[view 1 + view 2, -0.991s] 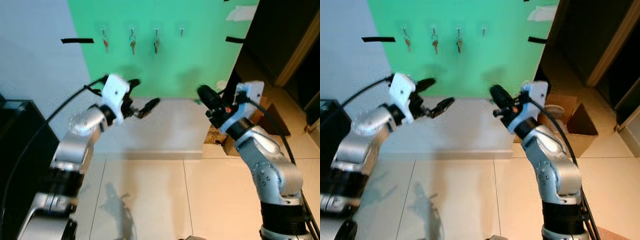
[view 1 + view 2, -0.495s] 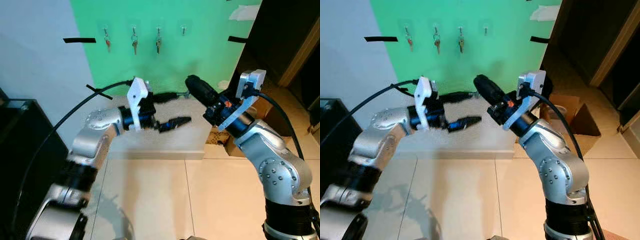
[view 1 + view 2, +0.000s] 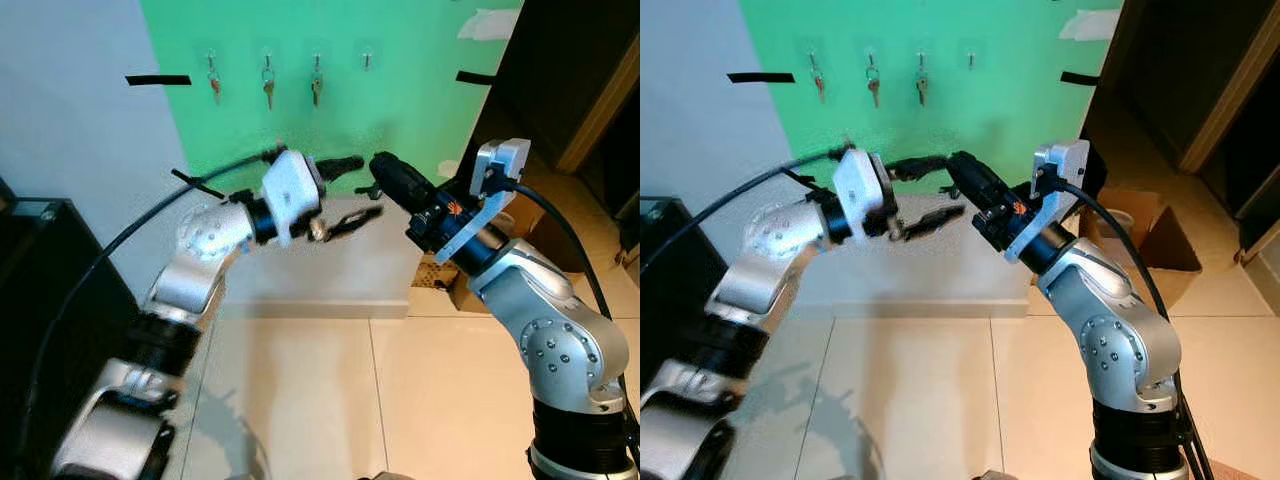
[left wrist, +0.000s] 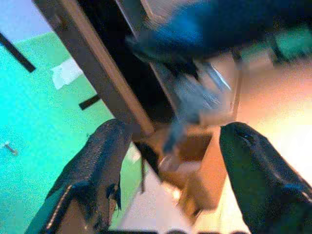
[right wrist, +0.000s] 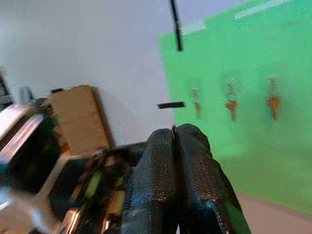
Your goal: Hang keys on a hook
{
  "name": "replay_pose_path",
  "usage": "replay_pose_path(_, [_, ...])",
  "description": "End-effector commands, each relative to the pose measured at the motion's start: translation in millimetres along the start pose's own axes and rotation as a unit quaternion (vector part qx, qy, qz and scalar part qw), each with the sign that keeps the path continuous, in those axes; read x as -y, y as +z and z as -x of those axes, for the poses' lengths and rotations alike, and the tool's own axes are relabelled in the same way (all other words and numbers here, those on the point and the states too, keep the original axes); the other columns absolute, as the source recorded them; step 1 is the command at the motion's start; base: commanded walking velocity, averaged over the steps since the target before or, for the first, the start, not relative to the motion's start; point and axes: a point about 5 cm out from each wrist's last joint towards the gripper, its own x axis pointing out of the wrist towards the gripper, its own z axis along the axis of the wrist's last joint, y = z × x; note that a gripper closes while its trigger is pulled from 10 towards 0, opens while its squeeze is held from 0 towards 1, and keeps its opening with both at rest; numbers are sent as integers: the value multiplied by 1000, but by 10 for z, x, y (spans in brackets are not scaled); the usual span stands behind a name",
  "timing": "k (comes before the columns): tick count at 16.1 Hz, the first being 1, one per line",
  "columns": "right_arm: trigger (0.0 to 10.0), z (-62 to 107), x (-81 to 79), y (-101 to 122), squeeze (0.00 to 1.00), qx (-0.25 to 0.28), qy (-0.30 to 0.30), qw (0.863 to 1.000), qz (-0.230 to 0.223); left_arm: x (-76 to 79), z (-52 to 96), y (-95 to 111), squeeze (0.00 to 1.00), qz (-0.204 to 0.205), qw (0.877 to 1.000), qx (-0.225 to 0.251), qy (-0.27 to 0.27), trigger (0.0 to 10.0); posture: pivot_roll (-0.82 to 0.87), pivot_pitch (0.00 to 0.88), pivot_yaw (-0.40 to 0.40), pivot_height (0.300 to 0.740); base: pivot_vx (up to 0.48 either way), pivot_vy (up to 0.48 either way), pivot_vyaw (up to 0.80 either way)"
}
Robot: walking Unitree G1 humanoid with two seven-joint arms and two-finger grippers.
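Keys: no set seen between either gripper's fingers. Three sets already hung on the green wall point(image 3: 400, 90); bare fourth hook point(image 3: 366, 62) at twelve o'clock from right gripper point(image 3: 380, 168), pinched tight, nearer. Left gripper point(image 3: 350, 190) spread wide, empty, just beside at eight o'clock.

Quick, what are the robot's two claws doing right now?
Left gripper: open, nothing between its fingers.
Right gripper: shut; whether it pinches anything cannot be told.
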Motion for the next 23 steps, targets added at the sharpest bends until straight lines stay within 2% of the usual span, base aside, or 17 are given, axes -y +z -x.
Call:
replay_pose_path(1, [10000, -38, 9, 26, 0, -3, -5, 1000, -1, 3, 19, 12, 0, -48, 999, -2, 15, 0, -90, 0, -15, 740, 0, 0, 0])
replay_pose_path(6, [10000, -66, 27, 29, 0, -2, -14, 1000, -2, 6, 3, -34, 0, -40, 997, 13, 66, 0, -90, 0, -12, 740, 0, 0, 0])
replay_pose_path(8, [10000, -76, 20, 34, 0, -2, -15, 1000, -2, 27, -34, -45, 0, -20, 997, 25, 68, 0, -107, 0, 0, 740, 0, 0, 0])
replay_pose_path(12, [10000, -85, -6, 61, 0, -1, -11, 1000, 1, 54, -128, -56, 0, -9, 997, 38, 66, 0, -124, 0, 15, 740, 0, 0, 0])
replay_pose_path(23, [10000, -86, -19, 51, 0, -4, -13, 1000, 0, 36, -186, -47, 0, 8, 996, 54, 71, 0, -135, 0, 26, 740, 0, 0, 0])
